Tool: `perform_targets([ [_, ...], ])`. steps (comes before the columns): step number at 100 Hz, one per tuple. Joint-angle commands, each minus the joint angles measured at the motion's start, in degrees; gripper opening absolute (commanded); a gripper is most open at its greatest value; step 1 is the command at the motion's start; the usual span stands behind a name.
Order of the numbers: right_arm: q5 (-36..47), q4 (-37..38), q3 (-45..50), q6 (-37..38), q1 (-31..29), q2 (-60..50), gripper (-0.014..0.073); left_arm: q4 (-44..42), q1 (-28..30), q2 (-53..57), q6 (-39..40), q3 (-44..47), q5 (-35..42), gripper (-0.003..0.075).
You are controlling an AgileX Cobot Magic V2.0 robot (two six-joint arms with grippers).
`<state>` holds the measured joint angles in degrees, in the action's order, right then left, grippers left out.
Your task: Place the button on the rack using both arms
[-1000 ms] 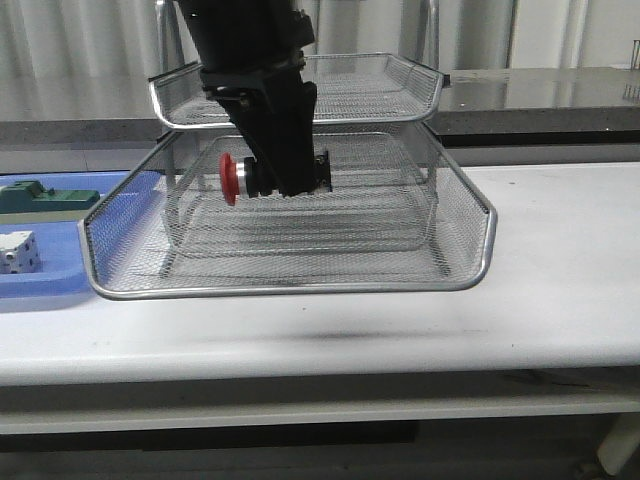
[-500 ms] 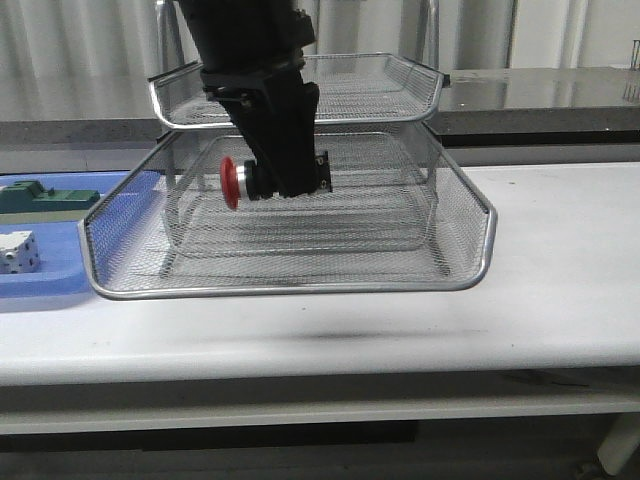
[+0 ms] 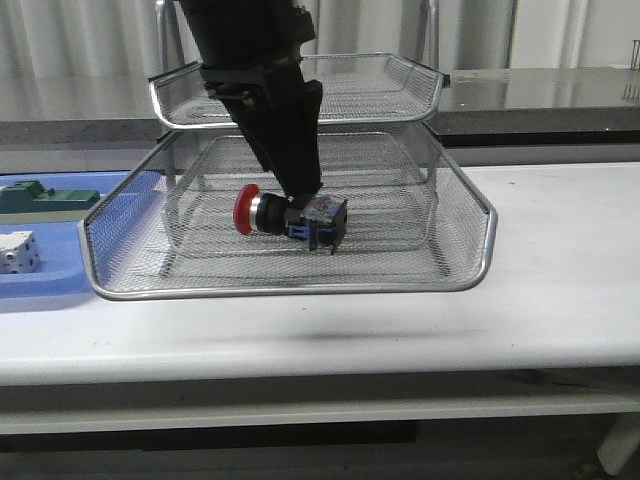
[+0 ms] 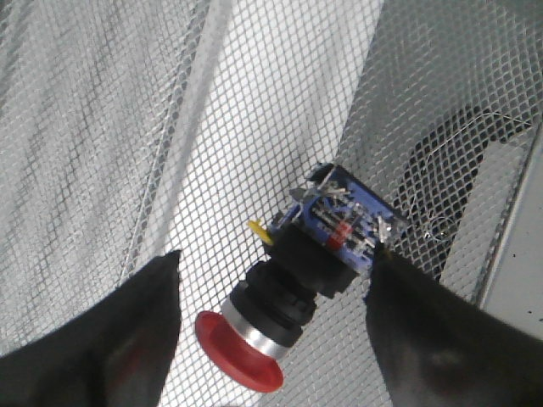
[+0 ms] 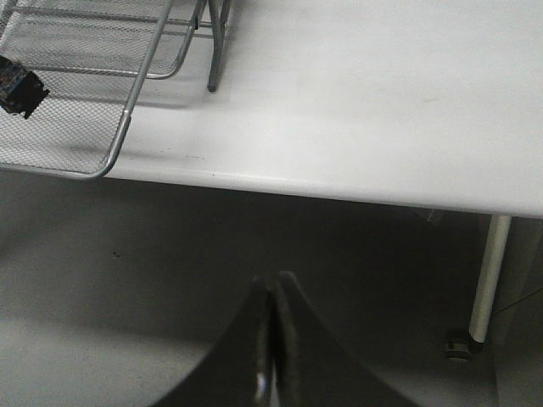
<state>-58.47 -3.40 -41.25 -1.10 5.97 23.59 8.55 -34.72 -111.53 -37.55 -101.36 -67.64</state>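
Observation:
The button (image 3: 290, 215), with its red head, silver collar and blue-black block, lies on its side on the mesh of the pulled-out middle tray of the rack (image 3: 300, 290). Directly above it stands my left gripper (image 3: 300, 192), open. In the left wrist view the button (image 4: 314, 271) rests between the two spread black fingers (image 4: 127, 331), and the right one is close to the contact block. My right gripper (image 5: 273, 280) is shut with nothing in it, out beyond the table's front edge over the floor. It does not show in the front view. A corner of the button (image 5: 17, 85) shows in the right wrist view.
A flat blue tray (image 3: 40, 280) at the left holds a green block (image 3: 40, 195) and a white dotted cube (image 3: 18, 250). The rack's top tray (image 3: 400, 70) hangs above the arm's working space. A white table leg (image 5: 488, 280) stands below the edge.
The button was held in the air by the left gripper. Now the jaws have opened and it has dropped onto the tray mesh, a little lower and to the right.

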Motion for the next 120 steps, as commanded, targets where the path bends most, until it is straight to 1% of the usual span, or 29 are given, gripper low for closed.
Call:
perform_targets([
  [1, 3.3, 0.3, -1.8, -0.1, -0.2, 0.2, -0.0068, 1.0, -0.4, 4.0, 1.3, -2.8, -1.4, 0.0456],
  [15, 3.3, 0.3, -1.8, -0.1, -0.2, 0.2, -0.0068, 1.0, 0.7, 7.1, 2.0, -3.3, -4.9, 0.0456],
  [26, 3.3, 0.3, -1.8, -0.1, -0.2, 0.2, -0.0068, 1.0, 2.7, 10.5, 3.9, -3.3, -5.1, 0.0454],
  [39, 3.3, 0.3, -1.8, -0.1, -0.2, 0.2, -0.0068, 1.0, 6.7, 14.7, 6.7, -3.3, -5.0, 0.0438],
  [54, 3.3, 0.3, -1.8, -0.1, -0.2, 0.2, -0.0068, 1.0, 11.8, 18.8, 8.2, -3.0, -5.0, 0.0438],
  [72, 3.3, 0.3, -1.8, -0.1, -0.2, 0.2, -0.0068, 1.1, 17.1, 23.2, 10.7, -2.7, -2.9, 0.0438],
  [81, 3.3, 0.3, -1.8, -0.1, -0.2, 0.2, -0.0068, 1.2, 18.9, 25.9, 11.7, -0.6, 0.0, 0.0438],
  [93, 3.3, 0.3, -1.8, -0.1, -0.2, 0.2, -0.0068, 1.2, 20.3, 30.5, 12.8, 5.6, 5.7, 0.0438],
  [103, 3.3, 0.3, -1.8, -0.1, -0.2, 0.2, -0.0068, 1.2, 21.0, 34.9, 14.4, 13.2, 12.0, 0.0438],
  [120, 3.3, 0.3, -1.8, -0.1, -0.2, 0.2, -0.0068, 1.2, 21.1, 43.4, 17.8, 27.0, 25.0, 0.0438],
])
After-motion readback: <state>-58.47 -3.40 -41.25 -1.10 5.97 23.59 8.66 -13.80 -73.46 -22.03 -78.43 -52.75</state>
